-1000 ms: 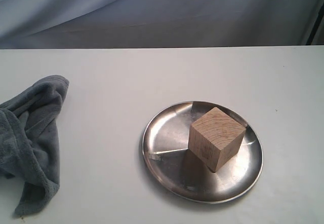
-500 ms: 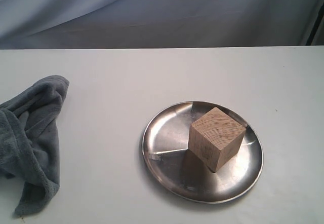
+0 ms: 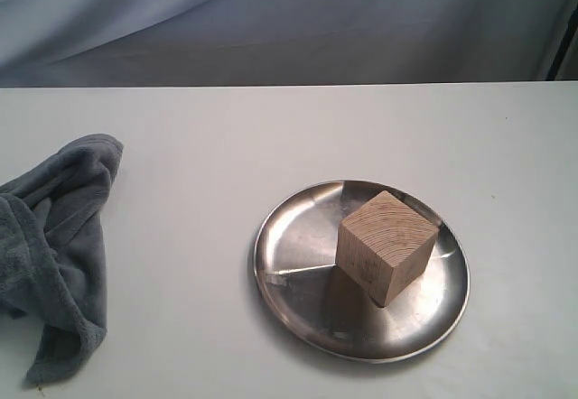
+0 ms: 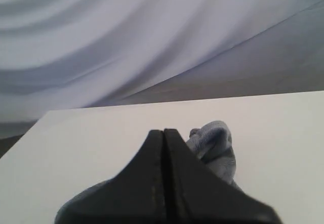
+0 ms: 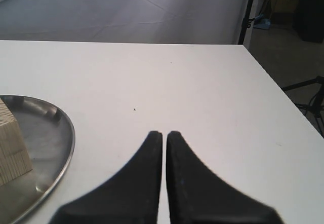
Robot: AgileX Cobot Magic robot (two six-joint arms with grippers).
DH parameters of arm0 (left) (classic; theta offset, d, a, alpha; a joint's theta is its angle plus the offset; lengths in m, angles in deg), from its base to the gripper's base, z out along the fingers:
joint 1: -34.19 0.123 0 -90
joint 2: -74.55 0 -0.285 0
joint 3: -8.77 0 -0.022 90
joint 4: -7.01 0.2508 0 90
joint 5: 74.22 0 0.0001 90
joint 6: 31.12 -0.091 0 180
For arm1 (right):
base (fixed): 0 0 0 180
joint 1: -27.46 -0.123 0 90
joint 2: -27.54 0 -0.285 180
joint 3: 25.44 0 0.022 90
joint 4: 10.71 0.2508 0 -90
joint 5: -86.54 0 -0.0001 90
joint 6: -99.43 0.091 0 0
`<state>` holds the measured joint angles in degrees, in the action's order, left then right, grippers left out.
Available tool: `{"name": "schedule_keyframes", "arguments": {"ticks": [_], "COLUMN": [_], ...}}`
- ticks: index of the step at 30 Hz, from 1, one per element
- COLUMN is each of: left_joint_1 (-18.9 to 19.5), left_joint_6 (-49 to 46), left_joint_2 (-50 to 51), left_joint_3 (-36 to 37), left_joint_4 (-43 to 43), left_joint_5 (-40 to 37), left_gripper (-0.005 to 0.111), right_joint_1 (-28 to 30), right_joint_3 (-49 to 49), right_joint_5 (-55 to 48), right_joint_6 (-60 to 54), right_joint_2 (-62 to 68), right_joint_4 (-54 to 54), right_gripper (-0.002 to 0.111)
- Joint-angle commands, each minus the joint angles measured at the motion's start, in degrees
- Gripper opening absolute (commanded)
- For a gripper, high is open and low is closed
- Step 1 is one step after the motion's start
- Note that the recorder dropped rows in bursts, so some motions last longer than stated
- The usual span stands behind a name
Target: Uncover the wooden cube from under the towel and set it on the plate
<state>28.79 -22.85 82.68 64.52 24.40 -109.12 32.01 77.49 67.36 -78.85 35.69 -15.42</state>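
Observation:
The wooden cube (image 3: 384, 245) rests on the steel plate (image 3: 293, 282), right of centre on the white table, one corner turned toward the front. The grey-blue towel (image 3: 54, 255) lies crumpled at the table's left edge, well apart from the plate. Neither gripper shows in the exterior view. My left gripper (image 4: 163, 131) is shut and empty, with the towel (image 4: 215, 143) bunched just beyond its tips. My right gripper (image 5: 164, 133) is shut with only a hairline gap and holds nothing. It hovers over bare table, off to one side of the plate (image 5: 50, 138) and the cube (image 5: 10, 143).
A blue-grey cloth backdrop (image 3: 289, 20) hangs behind the table. In the right wrist view the table's side edge (image 5: 283, 87) drops to a floor with a dark stand (image 5: 309, 102) and clutter beyond it.

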Motion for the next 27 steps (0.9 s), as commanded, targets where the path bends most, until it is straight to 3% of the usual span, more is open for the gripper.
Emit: {"name": "schedule_keyframes", "arguments": {"ticks": [1,7,11,17,27], "left_joint_1": [0.11,0.11,0.11,0.11,0.11], "left_joint_6": [3.76,3.88,3.88,4.0,3.77], "left_joint_2": [-0.34,-0.34,-0.34,-0.34,-0.34], "left_joint_3": [6.7,14.08,17.74,21.47,21.47], "left_joint_4": [-0.39,-0.39,-0.39,-0.55,-0.55], "left_joint_5": [12.0,22.36,24.8,25.04,21.54], "left_gripper": [0.0,0.0,0.0,0.0,0.0], "right_joint_1": [0.0,0.0,0.0,0.0,0.0], "right_joint_3": [-0.15,-0.15,-0.15,-0.15,-0.15], "right_joint_5": [0.09,0.09,0.09,0.09,0.09], "right_joint_6": [0.02,0.17,0.17,0.03,0.03], "right_joint_2": [-0.37,-0.37,-0.37,-0.37,-0.37], "right_joint_4": [0.03,0.03,0.03,0.03,0.03], "right_gripper": [0.003,0.003,0.003,0.003,0.003]}}
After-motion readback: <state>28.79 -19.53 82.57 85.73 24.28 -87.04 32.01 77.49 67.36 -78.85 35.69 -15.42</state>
